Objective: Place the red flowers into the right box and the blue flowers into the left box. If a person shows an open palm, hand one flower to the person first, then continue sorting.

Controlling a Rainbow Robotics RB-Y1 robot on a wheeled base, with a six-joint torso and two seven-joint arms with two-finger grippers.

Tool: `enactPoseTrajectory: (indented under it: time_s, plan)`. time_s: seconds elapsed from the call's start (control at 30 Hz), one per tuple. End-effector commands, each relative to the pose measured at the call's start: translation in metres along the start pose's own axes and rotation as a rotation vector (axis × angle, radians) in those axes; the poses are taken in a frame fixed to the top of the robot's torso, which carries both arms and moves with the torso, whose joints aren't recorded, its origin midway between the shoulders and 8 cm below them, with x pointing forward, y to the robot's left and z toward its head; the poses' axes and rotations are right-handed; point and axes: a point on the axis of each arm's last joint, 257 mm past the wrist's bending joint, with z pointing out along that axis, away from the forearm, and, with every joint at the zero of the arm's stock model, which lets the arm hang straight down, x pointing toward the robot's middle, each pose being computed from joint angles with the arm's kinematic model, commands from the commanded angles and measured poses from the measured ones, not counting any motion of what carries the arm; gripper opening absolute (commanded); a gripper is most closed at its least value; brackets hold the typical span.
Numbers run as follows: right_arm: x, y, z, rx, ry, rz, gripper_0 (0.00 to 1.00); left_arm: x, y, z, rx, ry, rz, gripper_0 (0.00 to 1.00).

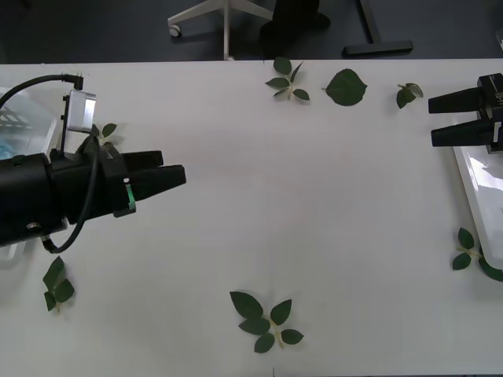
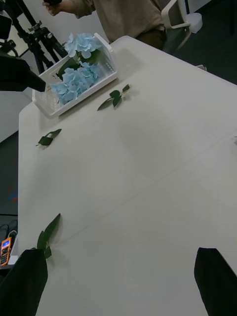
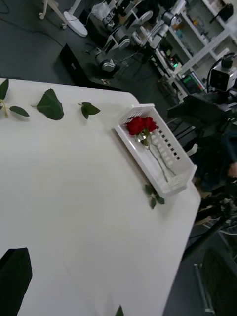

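Observation:
Two red flowers point(image 3: 141, 125) lie in the right box point(image 3: 170, 165), their stems running along its floor. The right box point(image 1: 476, 182) shows at the table's right edge, and my right gripper point(image 1: 437, 118) hovers open high above its far-left end, holding nothing. Several blue flowers point(image 2: 76, 74) lie bunched in the left box point(image 2: 47, 104). The left box point(image 1: 17, 110) sits at the far left, partly hidden by my left arm. My left gripper point(image 1: 174, 166) hangs open over the table to the right of that box, with nothing in it.
Loose green leaf sprigs lie scattered: one near the front middle point(image 1: 267, 318), some along the back edge point(image 1: 287, 78) point(image 1: 346, 86) point(image 1: 409, 94), one at front left point(image 1: 56, 284), one beside the right box point(image 1: 465, 250). Chair legs stand behind the table.

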Motion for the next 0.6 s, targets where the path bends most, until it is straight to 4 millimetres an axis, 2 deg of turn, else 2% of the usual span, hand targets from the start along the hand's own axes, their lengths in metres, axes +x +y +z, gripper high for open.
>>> enactPoseTrajectory:
  time_s: [0.03,0.13,0.37,0.47,0.6]
  plan:
    - [-0.004,0.004,-0.007,0.003,0.011,-0.051,0.87,0.021,0.006,-0.019,0.043,0.051,0.221,1.00]
    - [-0.004,0.004,-0.007,0.003,0.011,-0.051,0.87,0.025,0.005,-0.026,0.094,0.051,0.259,1.00]
    - [-0.004,0.004,-0.007,0.003,0.011,-0.051,0.87,0.016,0.002,-0.040,0.139,0.058,0.387,1.00]
    - [-0.004,0.004,-0.007,0.003,0.011,-0.051,0.95,0.010,-0.005,-0.044,0.171,0.057,0.351,1.00]
    - [-0.004,0.004,-0.007,0.003,0.011,-0.051,1.00,0.007,-0.007,-0.049,0.188,0.066,0.307,1.00]
